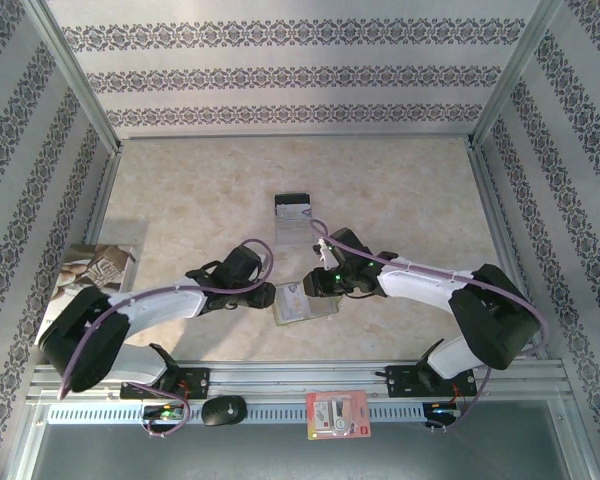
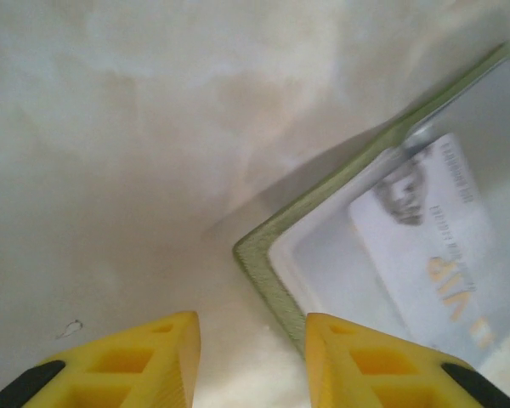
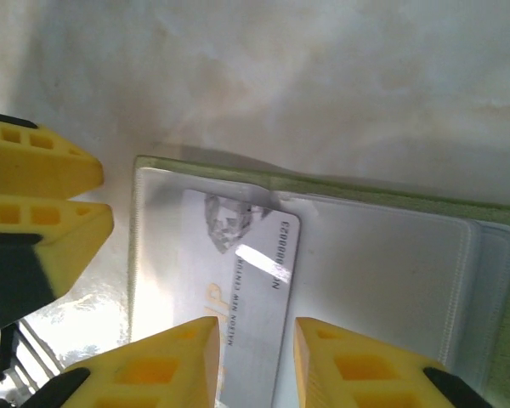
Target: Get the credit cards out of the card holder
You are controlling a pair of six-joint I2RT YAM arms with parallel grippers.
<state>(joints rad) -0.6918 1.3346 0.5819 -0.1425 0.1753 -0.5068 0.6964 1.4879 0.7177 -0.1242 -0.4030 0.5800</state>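
Observation:
The olive-green card holder point(image 1: 298, 308) lies open on the table between both arms. A silver credit card point(image 3: 255, 255) marked VIP rests on its clear inner pocket, one corner tucked under the pocket's edge. My right gripper point(image 3: 257, 361) hovers over that card, its jaws apart and the card's near end lying below the gap. My left gripper point(image 2: 252, 357) is open at the card holder's corner point(image 2: 276, 280), whose green edge runs up to the right finger; the credit card point(image 2: 425, 255) shows inside. Another credit card point(image 1: 293, 207) with a black band lies farther back.
A printed booklet point(image 1: 90, 275) leans at the left wall. A black mouse point(image 1: 224, 410) and a red-and-white packet point(image 1: 337, 414) sit on the front rail. Patterned walls enclose the table on three sides.

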